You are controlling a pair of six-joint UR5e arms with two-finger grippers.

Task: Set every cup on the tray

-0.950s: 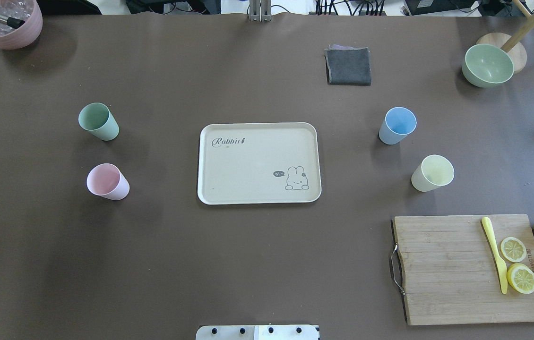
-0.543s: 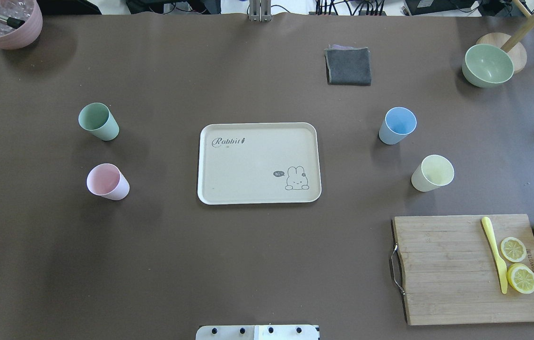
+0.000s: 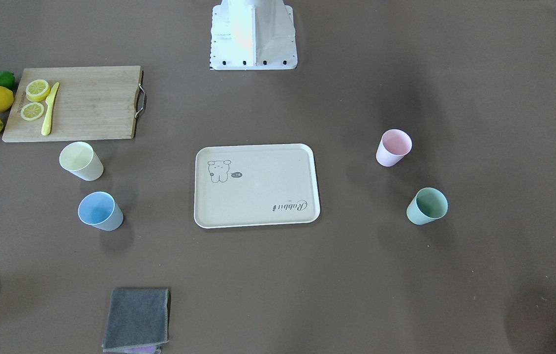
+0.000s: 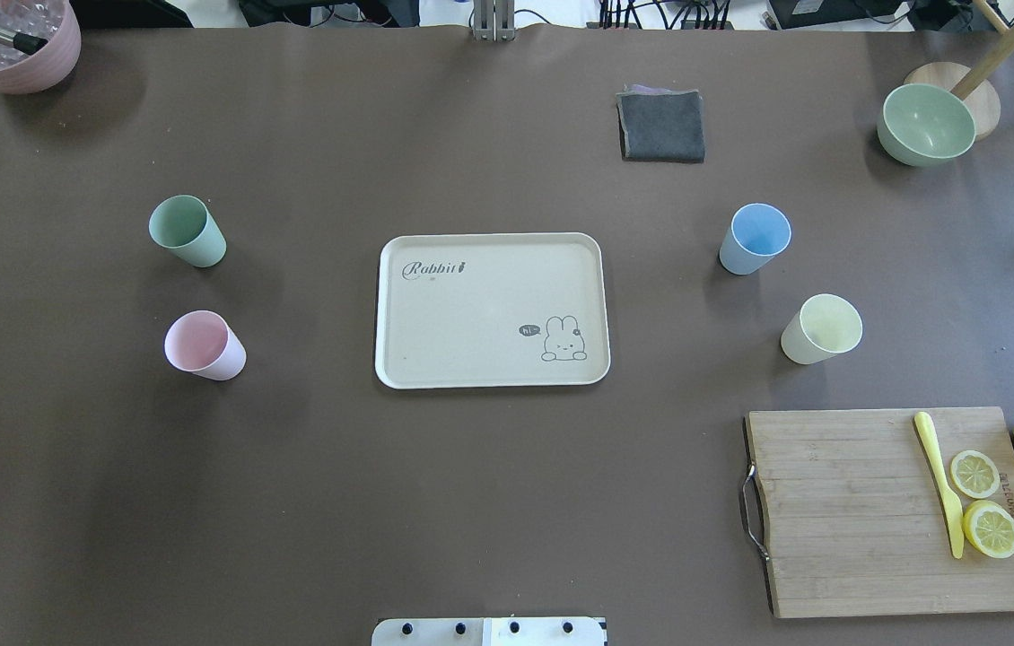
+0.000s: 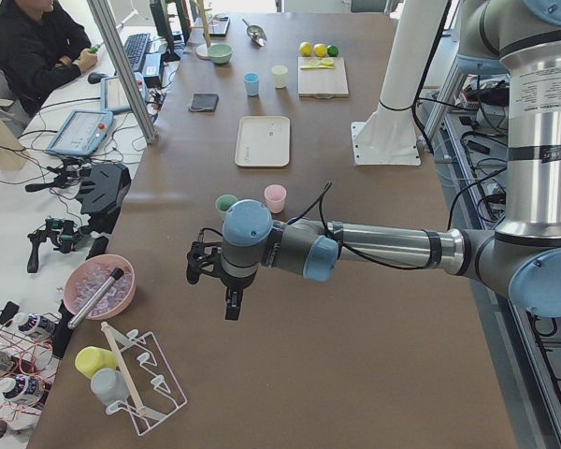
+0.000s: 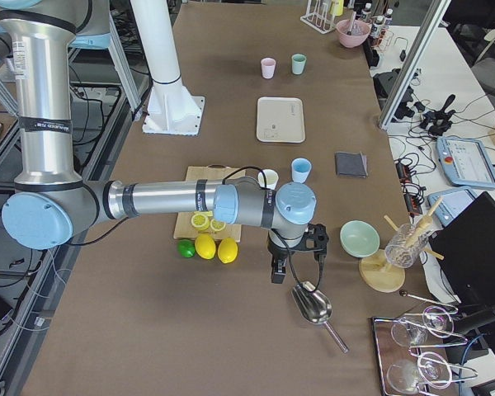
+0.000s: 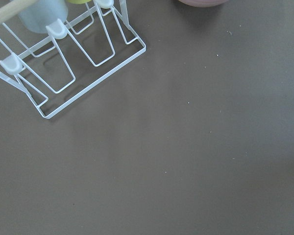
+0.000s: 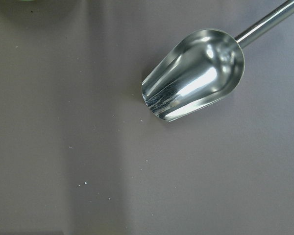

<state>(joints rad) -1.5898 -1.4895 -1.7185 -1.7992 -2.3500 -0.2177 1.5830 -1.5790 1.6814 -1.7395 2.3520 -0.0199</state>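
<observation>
Though near the tray, cups far from left hand, right hand; their spread unclear.

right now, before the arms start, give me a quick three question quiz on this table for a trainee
1. True or false: nothing stands on the cream rounded-corner rectangular tray.
2. What lies on the wooden cutting board? A yellow plastic knife; B metal scoop; C grey folded cloth.
3. How many tapered tumblers stand on the robot's left of the tray?
Key: 1 true. 2 A. 3 two, the pastel pink tumbler and the mint green tumbler.
</observation>
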